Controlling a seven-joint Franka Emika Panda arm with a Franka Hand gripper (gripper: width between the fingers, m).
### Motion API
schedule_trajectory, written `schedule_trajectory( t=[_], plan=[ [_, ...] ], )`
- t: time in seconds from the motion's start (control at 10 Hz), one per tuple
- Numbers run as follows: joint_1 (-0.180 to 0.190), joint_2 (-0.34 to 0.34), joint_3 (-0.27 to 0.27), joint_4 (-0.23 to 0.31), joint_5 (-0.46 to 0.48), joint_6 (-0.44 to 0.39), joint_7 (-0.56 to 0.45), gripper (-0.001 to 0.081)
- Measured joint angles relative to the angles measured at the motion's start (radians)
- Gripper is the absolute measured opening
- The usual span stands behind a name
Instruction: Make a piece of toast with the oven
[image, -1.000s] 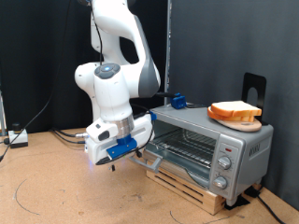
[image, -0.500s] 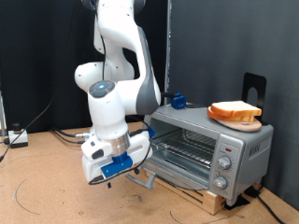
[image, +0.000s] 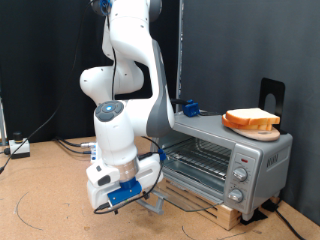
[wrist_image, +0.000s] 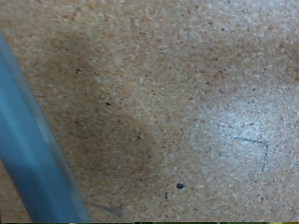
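Note:
The silver oven (image: 262, 158) stands at the exterior view's right on a wooden pallet (image: 218, 208). Its glass door (image: 166, 186) hangs open and low, showing the wire rack (image: 202, 158). Two slices of bread lie stacked on an orange-brown dish on the oven's top. My gripper (image: 122, 196) with a blue bracket is low, close to the table, right at the door's grey bar handle (image: 153, 202). In the wrist view a grey-blue bar (wrist_image: 33, 154) crosses one edge over the brown board; no fingers show there.
Round knobs (image: 240, 176) are on the oven's right panel. A small blue object (image: 188, 106) sits on the oven's top by its back corner, and a black stand (image: 272, 94) is behind it. Cables (image: 68, 146) and a white box (image: 18, 148) lie at the exterior view's left.
My arm has swung down, and the gripper has dropped almost to the table. The oven door has come down with it and is wider open.

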Motion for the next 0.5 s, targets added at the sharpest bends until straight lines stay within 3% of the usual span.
schedule_trajectory(
  t=[0.5],
  plan=[
    [-0.008,0.083,0.000,0.017,0.009,0.015,0.000,0.0809]
  ],
)
